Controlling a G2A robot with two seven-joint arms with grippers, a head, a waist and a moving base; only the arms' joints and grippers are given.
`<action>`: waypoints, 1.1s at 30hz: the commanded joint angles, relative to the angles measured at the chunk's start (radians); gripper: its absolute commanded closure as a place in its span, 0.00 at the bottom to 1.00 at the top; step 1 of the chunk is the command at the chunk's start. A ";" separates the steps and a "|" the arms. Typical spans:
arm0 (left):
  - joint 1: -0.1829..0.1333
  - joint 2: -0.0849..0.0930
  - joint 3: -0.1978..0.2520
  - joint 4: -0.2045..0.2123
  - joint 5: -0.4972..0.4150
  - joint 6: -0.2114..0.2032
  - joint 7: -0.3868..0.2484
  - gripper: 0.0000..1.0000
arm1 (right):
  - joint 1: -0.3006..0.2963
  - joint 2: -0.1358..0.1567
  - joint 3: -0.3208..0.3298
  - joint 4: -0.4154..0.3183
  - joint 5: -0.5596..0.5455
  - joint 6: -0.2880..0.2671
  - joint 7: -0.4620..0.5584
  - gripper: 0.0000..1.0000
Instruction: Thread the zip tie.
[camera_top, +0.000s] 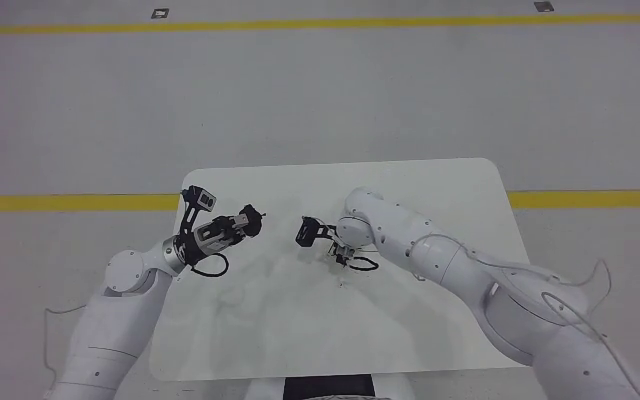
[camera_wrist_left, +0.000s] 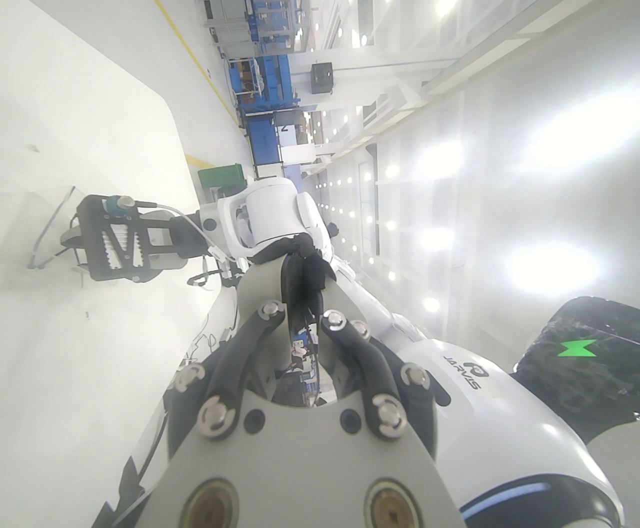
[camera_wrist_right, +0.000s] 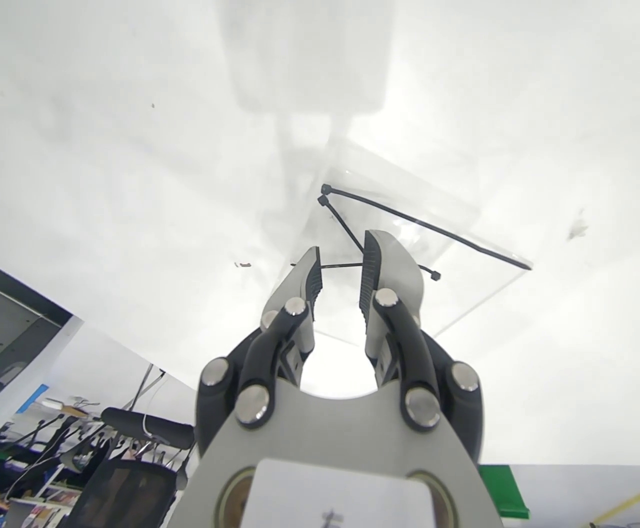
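Note:
Three black zip ties lie in a clear shallow tray (camera_wrist_right: 450, 200) on the white table (camera_top: 440, 200). The longest zip tie (camera_wrist_right: 425, 230) lies across the tray, and a second zip tie (camera_wrist_right: 340, 222) angles toward my fingers. My right gripper (camera_wrist_right: 340, 257) stands open just above the tray, with the third zip tie (camera_wrist_right: 340, 265) crossing the gap between its fingers, its head (camera_wrist_right: 436, 275) beside one finger. My left gripper (camera_wrist_left: 300, 250) is held above the table opposite the right gripper (camera_wrist_left: 70, 240). Its fingers are shut and wrapped in black material; whether they grip anything is hidden.
In the top view the left gripper (camera_top: 252, 216) points sideways toward the right gripper (camera_top: 303, 232), which points down at the table. A small speck (camera_top: 343, 283) lies on the table near the right arm. Yellow floor lines run behind the table.

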 joint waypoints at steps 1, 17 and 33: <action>0.000 0.000 0.000 0.000 0.000 0.000 0.000 1.00 | 0.000 -0.003 0.000 0.006 -0.002 0.000 -0.002 0.81; 0.000 0.000 0.000 0.000 0.000 0.000 0.000 1.00 | -0.005 -0.030 0.000 0.057 -0.024 0.000 0.001 0.82; 0.000 0.000 0.000 0.000 0.000 0.000 0.000 1.00 | 0.004 -0.034 0.000 0.068 -0.025 0.000 0.006 1.00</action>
